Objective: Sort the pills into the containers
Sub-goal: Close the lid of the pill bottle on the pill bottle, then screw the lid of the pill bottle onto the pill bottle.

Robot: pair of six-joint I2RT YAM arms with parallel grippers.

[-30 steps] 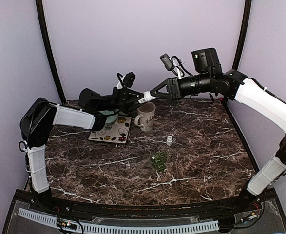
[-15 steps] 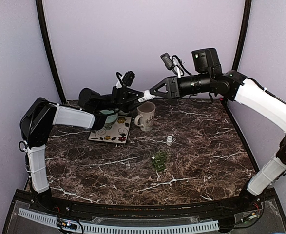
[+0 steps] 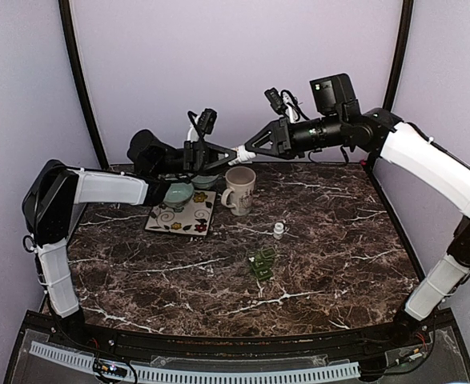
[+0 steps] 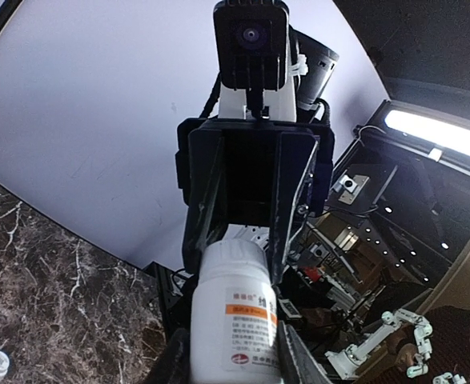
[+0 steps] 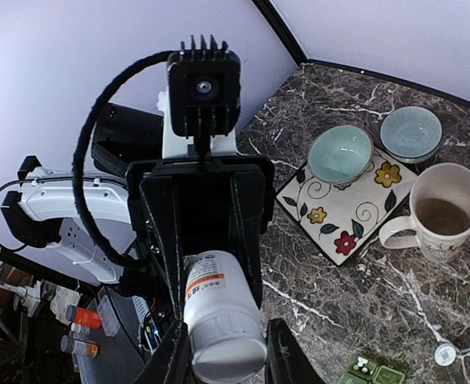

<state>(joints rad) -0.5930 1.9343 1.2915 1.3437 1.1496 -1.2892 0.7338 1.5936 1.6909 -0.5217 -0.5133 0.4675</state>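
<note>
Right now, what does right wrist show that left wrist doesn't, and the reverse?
Only right wrist: the left gripper head-on, the teal bowl, the blue-grey bowl, the floral plate, the mug and the green pill organizer at the bottom edge.

Only left wrist: the right gripper head-on at the bottle's cap end, and the room beyond the table with a strip light.

Both: the pill bottle clamped between the two grippers, the small white vial and the marble table.
</note>
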